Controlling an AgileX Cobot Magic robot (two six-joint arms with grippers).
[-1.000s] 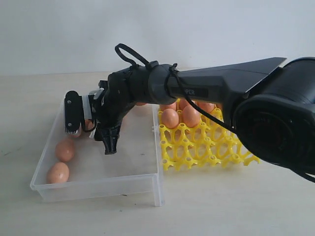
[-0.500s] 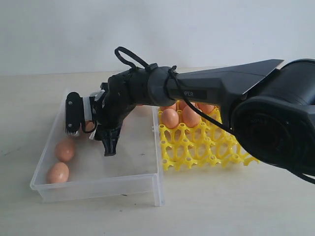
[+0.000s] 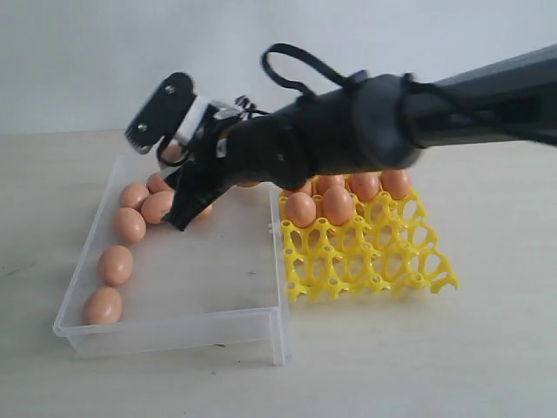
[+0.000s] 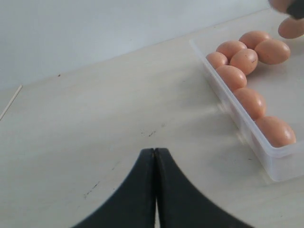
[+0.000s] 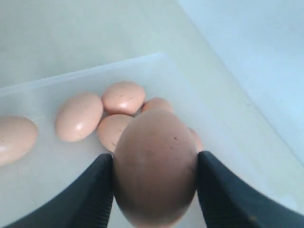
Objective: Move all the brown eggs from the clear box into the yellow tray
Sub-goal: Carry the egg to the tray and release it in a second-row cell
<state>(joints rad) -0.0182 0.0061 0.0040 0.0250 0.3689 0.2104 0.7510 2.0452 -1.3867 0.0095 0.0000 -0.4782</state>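
My right gripper (image 3: 174, 157) reaches across over the far end of the clear box (image 3: 174, 335) and is shut on one brown egg (image 5: 155, 142), held above the box floor. In the exterior view only a sliver of that egg (image 3: 174, 154) shows between the fingers. Several more brown eggs (image 3: 129, 225) lie along the box's left wall. The yellow tray (image 3: 374, 261) stands to the right of the box, with several eggs (image 3: 338, 205) in its back rows. My left gripper (image 4: 155, 151) is shut and empty over bare table beside the box (image 4: 280, 166).
The box floor (image 5: 57, 180) under the held egg is bare on one side, with a cluster of eggs (image 5: 123, 97) just beyond it. The tray's front rows (image 3: 348, 279) are unfilled. A white wall rises behind the table.
The right gripper closed on an egg at the box's far end, then rose and tilted upward with it. The eggs it hid along the left wall now show.
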